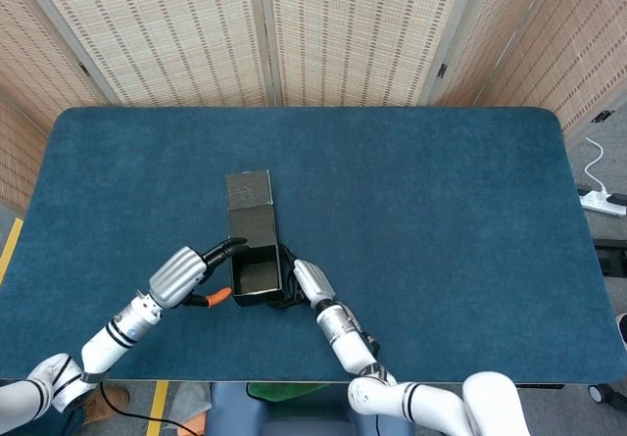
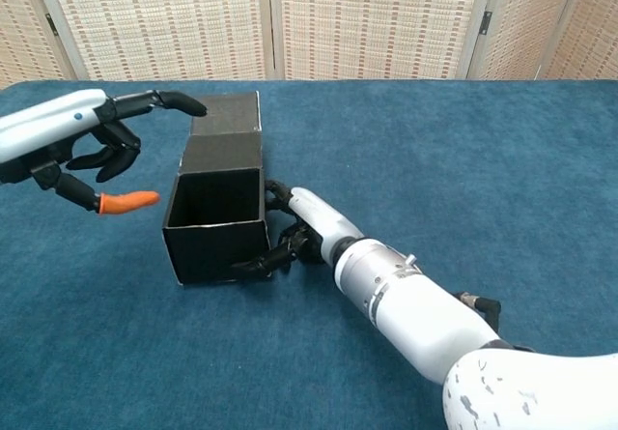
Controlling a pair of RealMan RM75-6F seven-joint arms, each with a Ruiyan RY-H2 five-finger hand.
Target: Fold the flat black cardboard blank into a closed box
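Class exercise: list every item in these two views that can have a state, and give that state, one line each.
black cardboard box: walls standing, top open, interior empty.
lid flap: unfolded, extending away from the robot, not closed.
left hand: holds nothing, fingers spread, one finger reaching to the box's far left top edge.
right hand: fingers curled against the box's right wall, bracing it.
table: covered in blue cloth.

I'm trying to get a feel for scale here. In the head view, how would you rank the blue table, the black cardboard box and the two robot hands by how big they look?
1. Blue felt-covered table, by far the largest.
2. Black cardboard box with its open lid flap.
3. Left hand and right hand: these look alike in size, so I won't rank them.
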